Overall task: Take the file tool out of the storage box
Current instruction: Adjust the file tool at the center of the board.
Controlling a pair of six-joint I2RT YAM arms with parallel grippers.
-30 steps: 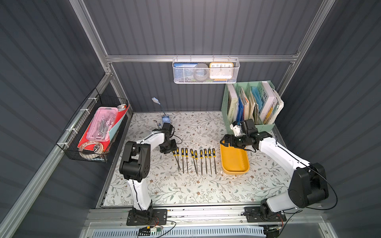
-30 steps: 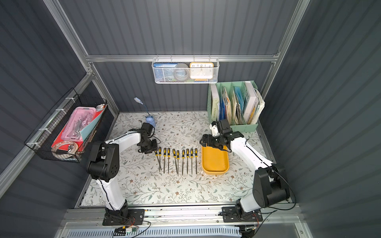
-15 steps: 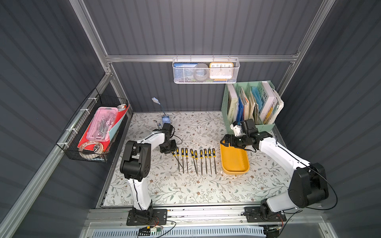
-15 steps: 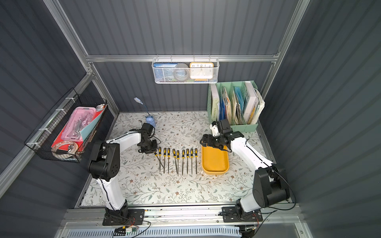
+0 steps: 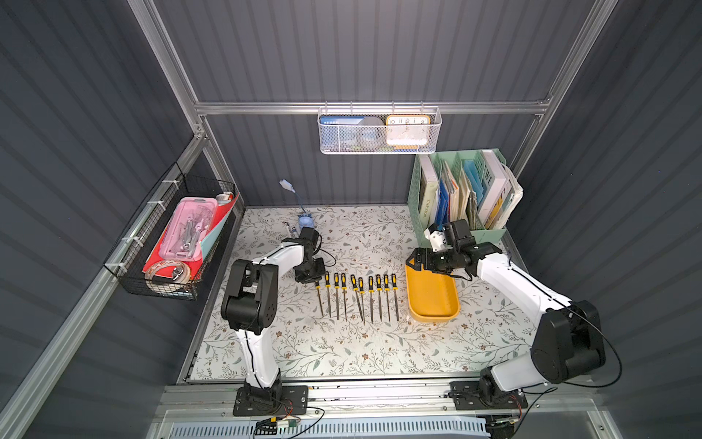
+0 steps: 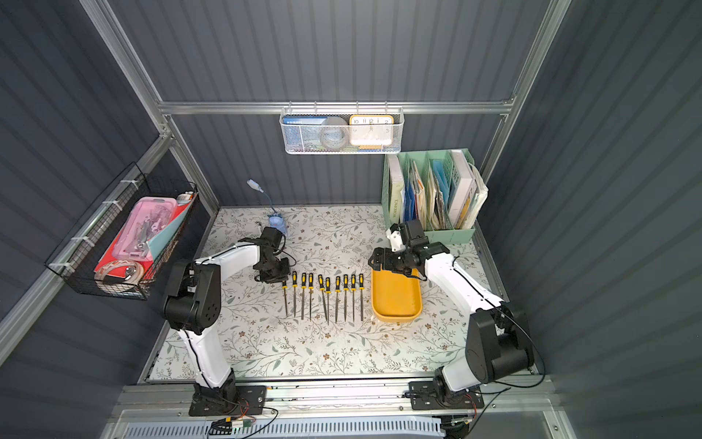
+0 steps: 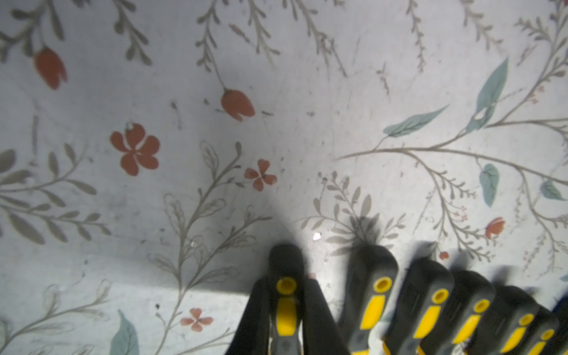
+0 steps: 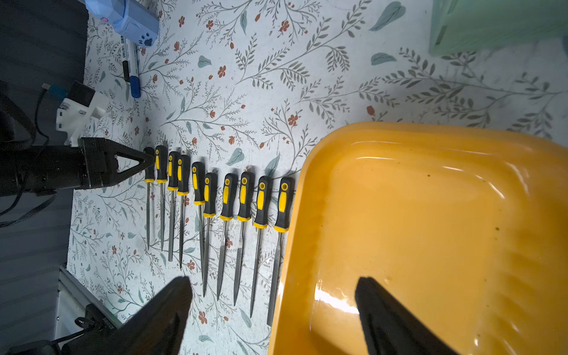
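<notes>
The yellow storage box (image 5: 433,300) (image 6: 397,300) lies on the floral table, and the right wrist view shows its inside (image 8: 430,215) empty. Several black-and-yellow file tools (image 5: 361,296) (image 8: 227,196) lie in a row on the table just left of it. My left gripper (image 5: 316,279) (image 6: 283,279) (image 7: 285,282) is shut on the handle of the leftmost file tool (image 5: 320,300) (image 7: 285,264) (image 8: 149,172), at table level. My right gripper (image 5: 412,262) (image 6: 374,260) (image 8: 273,279) hangs open over the box's far end, holding nothing, with one finger over the table and one over the box.
A mint-green book organiser (image 5: 456,197) stands at the back right, close behind my right wrist. A small blue lamp (image 5: 305,222) and a marker (image 8: 130,70) sit behind my left gripper. A black wire basket (image 5: 178,235) hangs on the left wall, a white mesh basket (image 5: 380,131) on the back wall.
My left gripper's jaws have closed onto the handle of the leftmost file. Both arms have stayed about where they were, and the right gripper is still open.
</notes>
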